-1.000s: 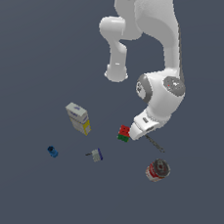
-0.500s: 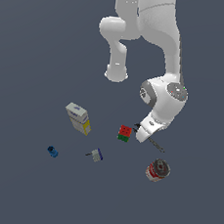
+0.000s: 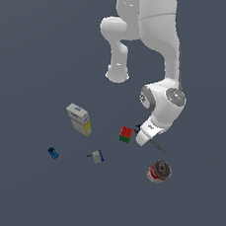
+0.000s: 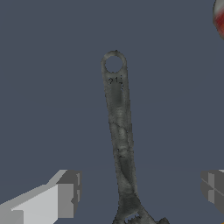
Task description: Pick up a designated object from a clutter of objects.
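Observation:
The dark grey wrench (image 4: 120, 131) lies flat on the floor, its ringed handle end pointing away and its jaw head at the wrist view's edge. In the exterior view the wrench (image 3: 156, 144) sticks out from under the hand towards the exterior view's right. My gripper (image 4: 138, 192) is open, with one finger (image 4: 61, 197) on each side of the wrench near its head, not touching it. In the exterior view the gripper (image 3: 142, 136) is low over the floor, just beside the red-green cube (image 3: 125, 134).
A red-and-silver can (image 3: 158, 171) lies close to the wrench's handle end and shows at a corner of the wrist view (image 4: 220, 17). A white-yellow-blue box (image 3: 79, 119), a small blue cylinder (image 3: 53, 153) and a small grey-white piece (image 3: 97, 156) lie further to the exterior view's left.
The arm has bent lower, bringing the open gripper down over the wrench's head end. The objects have not moved.

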Robot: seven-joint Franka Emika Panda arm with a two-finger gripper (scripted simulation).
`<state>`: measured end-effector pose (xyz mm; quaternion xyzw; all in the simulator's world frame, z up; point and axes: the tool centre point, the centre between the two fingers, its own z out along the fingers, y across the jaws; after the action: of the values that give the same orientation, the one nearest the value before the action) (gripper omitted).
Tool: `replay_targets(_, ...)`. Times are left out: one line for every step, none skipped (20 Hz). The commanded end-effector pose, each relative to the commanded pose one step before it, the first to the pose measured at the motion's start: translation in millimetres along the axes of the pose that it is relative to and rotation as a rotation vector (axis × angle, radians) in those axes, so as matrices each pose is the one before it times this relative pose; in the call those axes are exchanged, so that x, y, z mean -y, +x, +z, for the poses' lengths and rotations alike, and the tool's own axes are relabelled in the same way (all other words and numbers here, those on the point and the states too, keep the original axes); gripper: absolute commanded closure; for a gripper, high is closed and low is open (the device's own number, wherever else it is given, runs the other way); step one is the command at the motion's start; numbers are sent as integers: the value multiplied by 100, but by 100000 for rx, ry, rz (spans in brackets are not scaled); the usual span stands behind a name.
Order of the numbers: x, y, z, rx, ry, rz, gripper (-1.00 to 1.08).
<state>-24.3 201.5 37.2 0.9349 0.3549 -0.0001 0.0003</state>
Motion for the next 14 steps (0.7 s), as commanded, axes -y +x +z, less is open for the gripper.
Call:
replay_targets(64, -48, 1241, 41, 37, -149, -92)
replay_targets(13, 4, 418, -14, 1, -47, -92)
replay_targets(-11, 2, 363, 0, 0, 0, -92)
replay_targets(13, 16, 293, -17, -2, -46, -92)
replay_targets(-10, 11, 244, 0, 0, 0, -92)
replay_targets(-8, 12, 187, 0, 0, 0, -92)
replay_targets(15, 19, 118, -25, -7, -42, -92)
replay_targets(-4, 8, 78, 0, 0, 0, -92)
replay_targets(-1, 3, 26, 0, 0, 0, -92)
replay_targets(0, 0, 0, 0, 0, 0, 108)
replay_targets(0, 0, 0, 0, 0, 0, 108)
replay_targets(0, 0, 0, 0, 0, 0, 108)
replay_targets(0, 0, 0, 0, 0, 0, 108)
replay_targets(0, 0, 0, 0, 0, 0, 108)
